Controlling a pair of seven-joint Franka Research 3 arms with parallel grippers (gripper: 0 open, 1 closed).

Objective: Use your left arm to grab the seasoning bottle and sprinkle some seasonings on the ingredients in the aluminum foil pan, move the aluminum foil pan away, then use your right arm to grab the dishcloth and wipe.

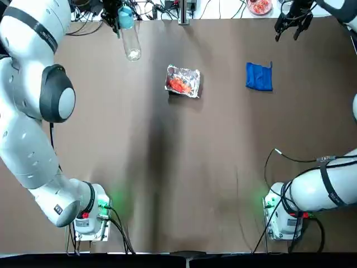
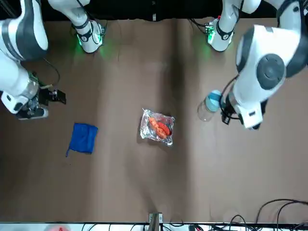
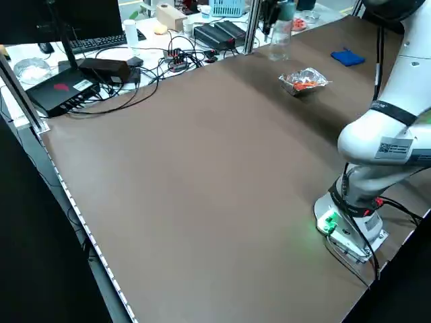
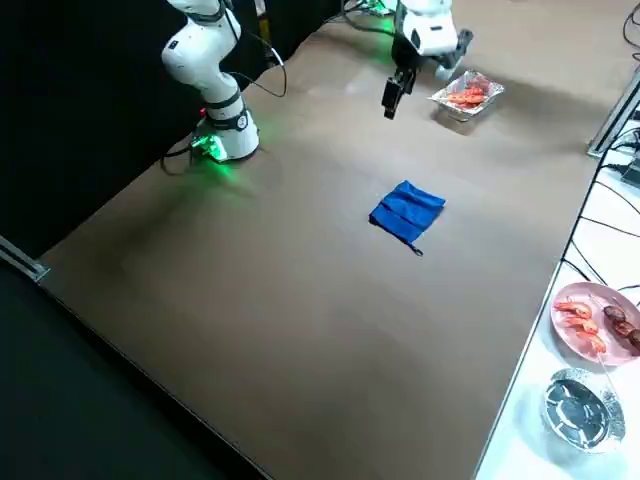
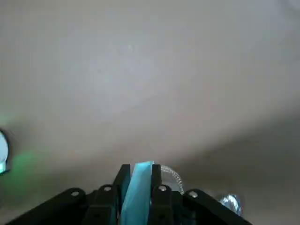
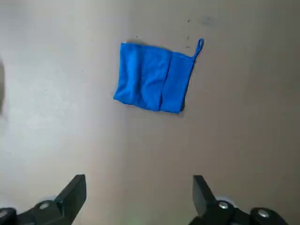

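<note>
On the brown table [image 1: 167, 184], seen from overhead, the left arm [image 1: 33, 111] reaches up along the left edge to the far side, where the left gripper [image 1: 118, 12] is clamped on the light blue cap of the seasoning bottle [image 1: 130, 40]. The clear bottle is held off the table, its body pointing toward the robot and its cap toward the far edge; the left wrist view shows the cap pinched between the two black fingers [image 5: 123, 180].

Near the middle of the table, to the right of the bottle and apart from it, sits the aluminum foil pan [image 1: 183, 81] with the orange-red ingredients [image 1: 178, 85] inside. Farther right lies the blue dishcloth [image 1: 259, 76], flat and folded, with a small loop at one corner.

The right gripper [image 1: 293, 22] hovers near the far right corner, beyond the dishcloth, its fingers spread wide and empty. The right arm [image 1: 323, 187] rises from its green-lit base at the near right.

Past the far edge lie cables, a pink plate of food [image 4: 596, 322], a foil dish [image 4: 577, 408], a keyboard and black boxes [image 3: 64, 87].
</note>
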